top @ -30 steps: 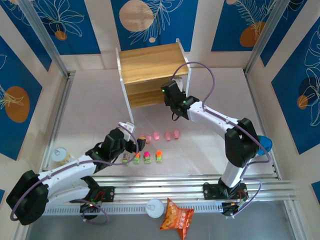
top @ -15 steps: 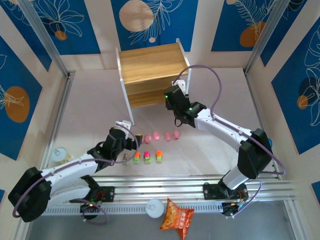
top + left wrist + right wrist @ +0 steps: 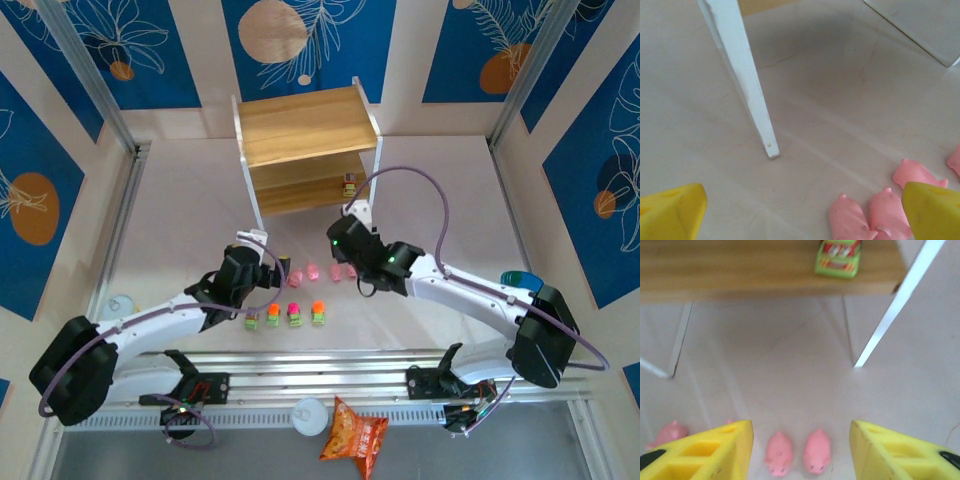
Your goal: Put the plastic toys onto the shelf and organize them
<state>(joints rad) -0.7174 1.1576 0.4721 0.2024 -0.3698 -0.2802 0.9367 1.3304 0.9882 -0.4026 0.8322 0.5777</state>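
The left end effector (image 3: pixel 802 212) stands wide open and empty near the shelf's (image 3: pixel 300 125) near-left leg (image 3: pixel 747 85). The right end effector (image 3: pixel 801 440) is also open, holding nothing, above two of the pink pigs (image 3: pixel 778 452) lined up mid-desk (image 3: pixel 180 220). One green-based blocky toy (image 3: pixel 838 257) sits on the shelf's lower board. A row of four blocky toys (image 3: pixel 295 316) lies toward the desk's near edge.
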